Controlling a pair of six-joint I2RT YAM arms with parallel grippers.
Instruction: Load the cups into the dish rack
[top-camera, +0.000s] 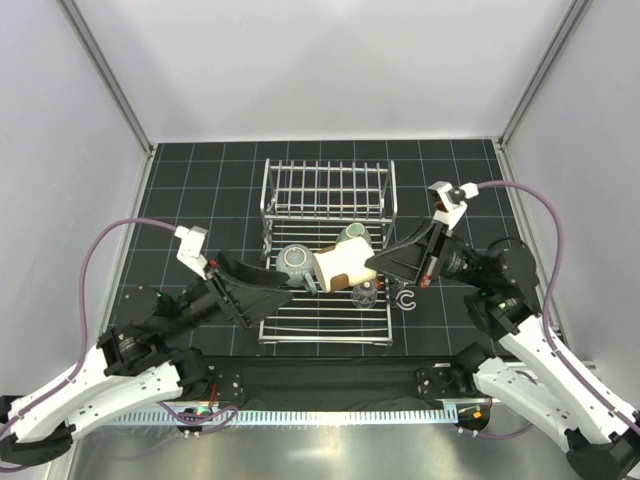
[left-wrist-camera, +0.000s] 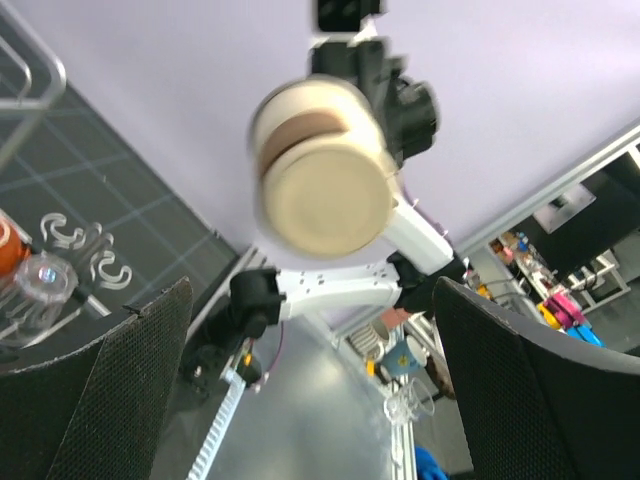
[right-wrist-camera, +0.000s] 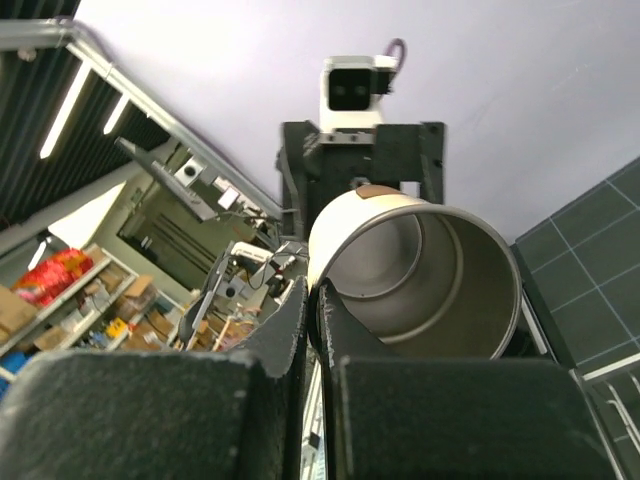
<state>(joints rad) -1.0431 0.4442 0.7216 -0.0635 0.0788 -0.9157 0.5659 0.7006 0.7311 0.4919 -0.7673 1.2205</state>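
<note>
Clamping cream tumbler (top-camera: 340, 268) over dish rack (top-camera: 325, 190): right pincer (top-camera: 372, 264)

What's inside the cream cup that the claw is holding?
Nothing that I can see. The right wrist view looks straight into the cream tumbler and shows only bare, shiny walls. The right claw pinches its rim and covers the lowest part of the inside.

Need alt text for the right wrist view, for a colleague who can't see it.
The right gripper pinches the rim of the cream tumbler, whose open mouth faces the lens. Behind it is the left gripper with its white camera, against a pale wall.
</note>
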